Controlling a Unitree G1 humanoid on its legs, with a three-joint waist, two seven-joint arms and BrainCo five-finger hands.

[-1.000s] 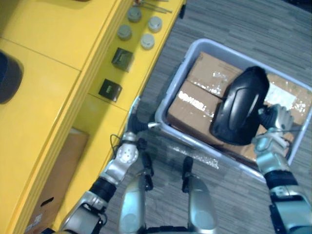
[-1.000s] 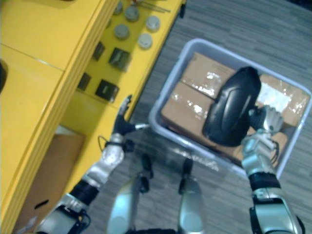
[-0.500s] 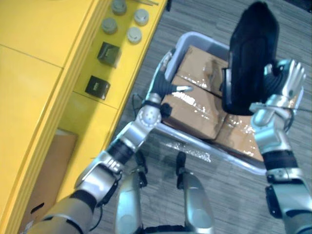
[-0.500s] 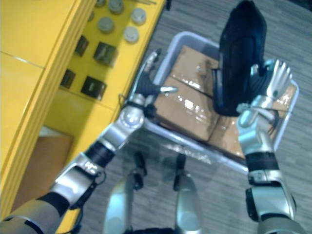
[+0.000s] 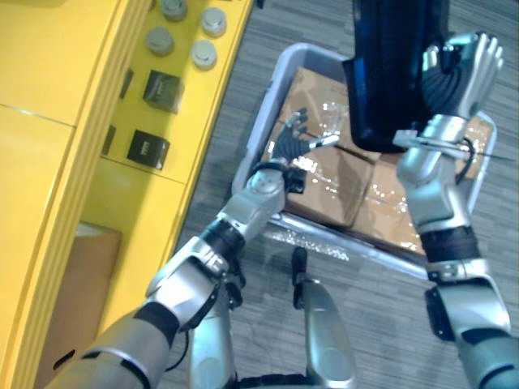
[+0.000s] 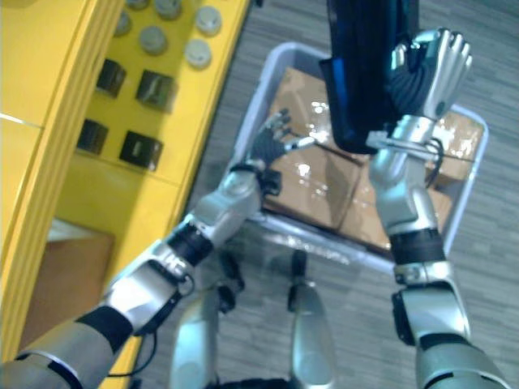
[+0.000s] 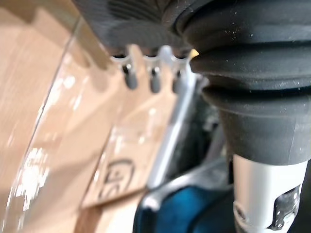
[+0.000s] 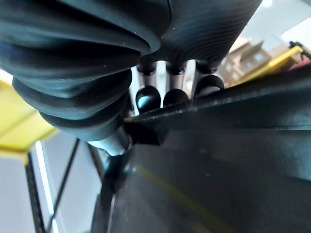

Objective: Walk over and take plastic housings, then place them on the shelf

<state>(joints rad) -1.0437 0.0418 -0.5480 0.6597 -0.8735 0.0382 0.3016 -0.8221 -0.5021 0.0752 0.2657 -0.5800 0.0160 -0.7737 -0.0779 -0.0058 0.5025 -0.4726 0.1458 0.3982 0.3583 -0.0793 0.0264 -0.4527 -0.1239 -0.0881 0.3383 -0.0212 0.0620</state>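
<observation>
The pick-up looks done and the placing is not. The right robot hand [image 5: 458, 69] has its fingers hooked over the edge of the black plastic housing [image 5: 389, 73] and holds it upright, high above the grey bin [image 5: 365, 250]. The left robot hand [image 5: 292, 147] hovers with fingers spread over the cardboard boxes [image 5: 340, 186] inside the bin, holding nothing. The yellow shelf [image 5: 73, 73] stands beside the bin and carries small black boxes [image 5: 162, 87] and grey caps [image 5: 203, 53], but no housing; carrying it across and setting it down remain.
</observation>
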